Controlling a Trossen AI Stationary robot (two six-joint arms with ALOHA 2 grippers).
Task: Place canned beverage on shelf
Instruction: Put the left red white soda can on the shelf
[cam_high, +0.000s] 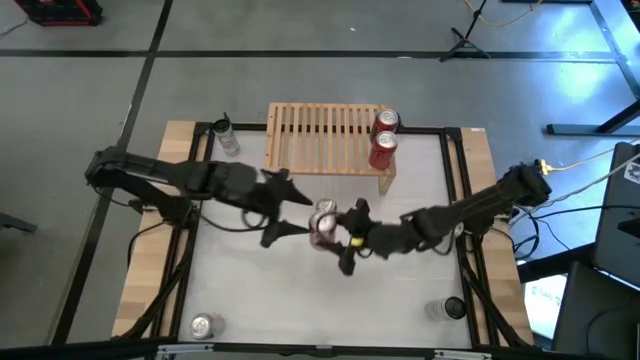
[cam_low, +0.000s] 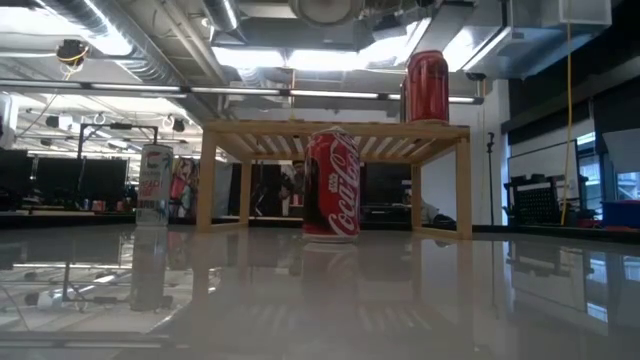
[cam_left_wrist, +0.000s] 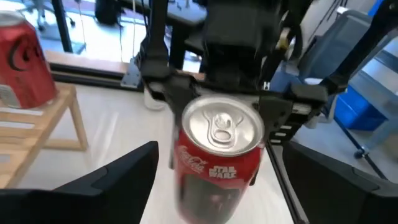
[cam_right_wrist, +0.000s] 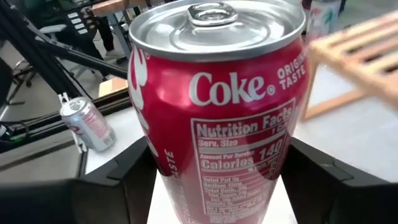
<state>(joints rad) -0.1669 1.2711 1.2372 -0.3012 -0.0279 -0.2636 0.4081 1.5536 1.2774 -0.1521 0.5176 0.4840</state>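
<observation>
Scene: a white desk seen from above, two dark arms meeting near its middle over one red can.

Can in play: a red cola can is held up in the air near the desk's centre, short of the shelf and not yet on it.

Right pincer: its two fingers sit on either side of the can, close against its wall in the right wrist view. It looks clamped on the can, probably to carry it.

Left pincer: fingers spread apart, empty, just beside the same can on the opposite side. In the left wrist view its dark fingers frame the can without touching it. It may be handing over or steadying.

Shelf: a low light-wood rack with a slatted top, at the far edge of the desk.

Cans at the shelf: two red cans at its right end — both stand on top.

Room left: most of the slatted top is bare, so the next can could go beside the two already up there.

Other cans: a pale can at the far left corner, a silver one near the left corner of the near edge, another near the right corner — likely waiting stock.
</observation>
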